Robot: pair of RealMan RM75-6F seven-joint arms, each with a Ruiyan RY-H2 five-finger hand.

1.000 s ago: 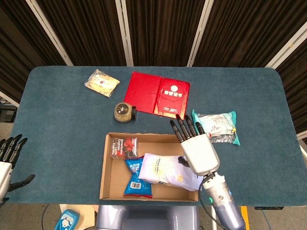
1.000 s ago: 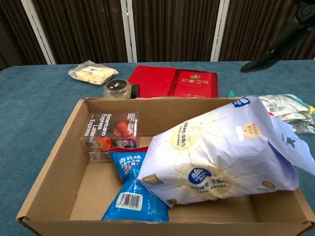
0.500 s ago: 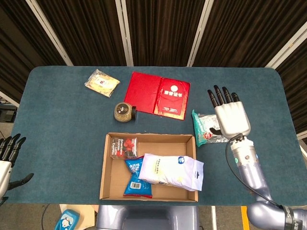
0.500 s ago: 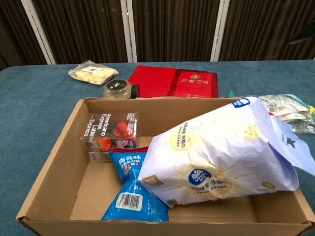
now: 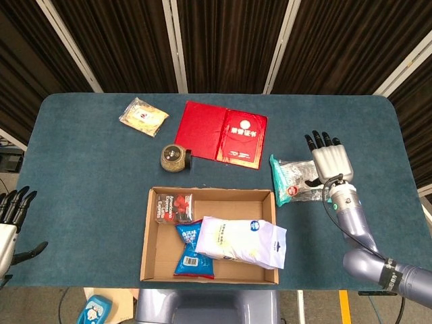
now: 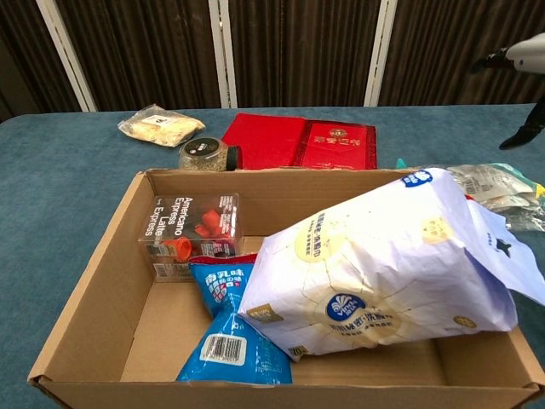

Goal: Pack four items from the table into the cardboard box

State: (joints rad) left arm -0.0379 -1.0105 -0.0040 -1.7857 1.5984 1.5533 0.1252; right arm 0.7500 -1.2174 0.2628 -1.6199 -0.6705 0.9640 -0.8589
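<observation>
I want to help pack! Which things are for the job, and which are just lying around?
Job: brown cardboard box, white-and-lilac bag, blue snack packet, clear capsule box, teal-edged clear packet.
Lying about, perhaps: red booklet, round glass jar, pale snack pouch.

I read "Americano Express Latte Express" on the clear box (image 6: 192, 235) in the cardboard box (image 6: 94, 290), while the white bag's (image 6: 383, 264) round blue logo is large and clear to me.
</observation>
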